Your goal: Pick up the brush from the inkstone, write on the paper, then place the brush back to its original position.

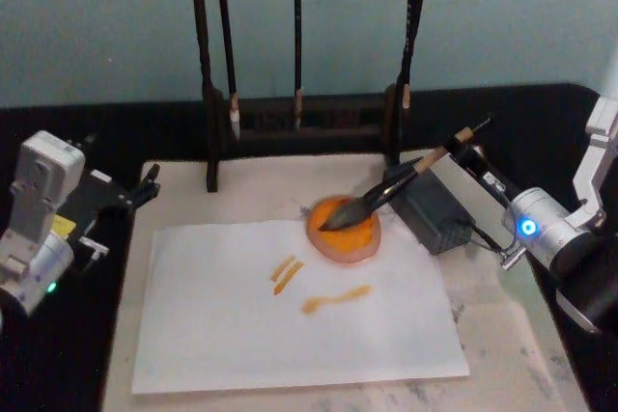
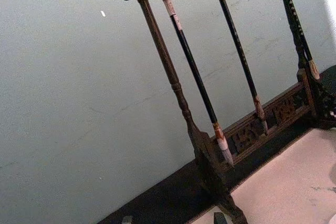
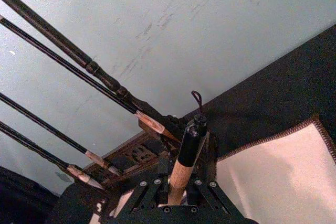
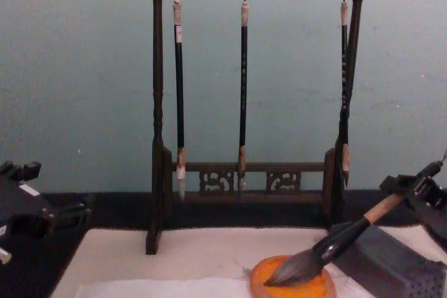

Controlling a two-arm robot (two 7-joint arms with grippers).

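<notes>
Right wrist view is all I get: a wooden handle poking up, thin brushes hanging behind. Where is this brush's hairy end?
Observer: The tuft of the brush lies in the orange inkstone, its handle slanting up into the right gripper, shut on it.
Operator: Anything written yet?
Observer: Three orange strokes mark the paper.
Operator: And the other arm?
Observer: The left gripper is parked beside the left edge of the mat.
</notes>
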